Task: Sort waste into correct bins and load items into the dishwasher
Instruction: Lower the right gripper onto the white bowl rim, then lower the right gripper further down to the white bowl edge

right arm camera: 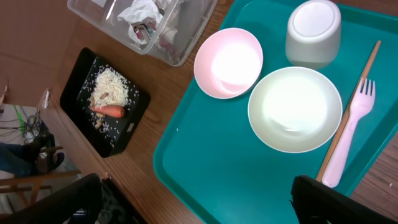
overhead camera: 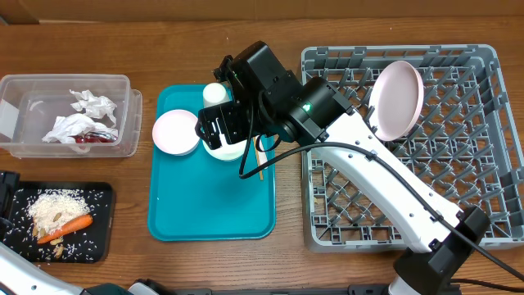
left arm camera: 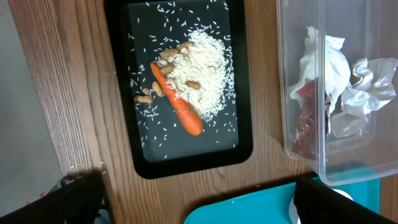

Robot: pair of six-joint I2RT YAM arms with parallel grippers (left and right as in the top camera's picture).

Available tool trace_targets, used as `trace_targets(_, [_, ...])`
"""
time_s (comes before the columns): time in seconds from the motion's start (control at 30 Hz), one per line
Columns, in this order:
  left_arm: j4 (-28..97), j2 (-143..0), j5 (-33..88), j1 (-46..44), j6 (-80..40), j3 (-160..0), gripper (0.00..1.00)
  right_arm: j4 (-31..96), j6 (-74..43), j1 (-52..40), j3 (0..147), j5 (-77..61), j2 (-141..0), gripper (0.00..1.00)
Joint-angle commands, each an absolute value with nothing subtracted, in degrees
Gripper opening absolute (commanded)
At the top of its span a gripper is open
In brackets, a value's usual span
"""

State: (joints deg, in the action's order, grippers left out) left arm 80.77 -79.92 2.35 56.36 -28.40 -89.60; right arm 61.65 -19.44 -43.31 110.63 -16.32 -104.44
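The grey dish rack (overhead camera: 458,164) fills the right side of the worktop. The teal tray (overhead camera: 205,205) lies mid-worktop, the clear tub (overhead camera: 41,102) sits by the left edge, and the black tray (overhead camera: 108,221) is in the front left corner. The right hand (overhead camera: 228,129) hovers over the teal tray's back half, fingers spread wide and holding nothing. The left hand (left arm camera: 205,202) hangs above the black tray and tub, just as wide and empty. A pink plate (overhead camera: 397,98) stands on edge among the rack's pegs near its back edge. On the teal tray sit a white bowl (right arm camera: 295,109), a pink bowl (right arm camera: 228,62) at its left edge, an upturned white cup (right arm camera: 313,25), a pale fork (right arm camera: 351,134) and a wooden stick (right arm camera: 354,99). Crumpled napkins (overhead camera: 82,115) and a red wrapper (overhead camera: 92,138) lie in the tub. Rice (overhead camera: 53,205) and a carrot piece (overhead camera: 70,225) lie on the black tray.
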Motion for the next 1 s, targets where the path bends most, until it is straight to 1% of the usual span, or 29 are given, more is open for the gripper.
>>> trace_targets(0.0, [80.8,-79.4,2.6,56.6,-28.8,-89.7,1.00,61.3,-19.3,-43.5,111.3,-16.6,-104.9,1.00])
trace_targets(0.13, [80.8,-79.4,2.6,56.6,-28.8,-89.7,1.00,59.9,-19.3,-43.5,111.3,-16.6,-106.1,1.00])
trace_targets(0.5, [80.8,-79.4,2.6,56.6,-28.8,-89.7,1.00,57.3,-19.7,-43.5,111.3,-17.4,-115.0,1.00])
trace_targets(0.6, [80.8,-79.4,2.6,56.6,-28.8,-89.7,1.00,60.6,-19.7,-43.4,111.3,-11.0,-116.3,1.00])
trace_targets(0.77, [80.8,-79.4,2.6,56.6,-28.8,-89.7,1.00,63.9,-21.3,-43.4,111.3,-5.1,-116.3,1.00])
trace_targets(0.97, [80.8,-79.4,2.6,56.6,-28.8,-89.7,1.00,64.7,-22.3,-43.7,110.8,-5.2,-117.3,1.00])
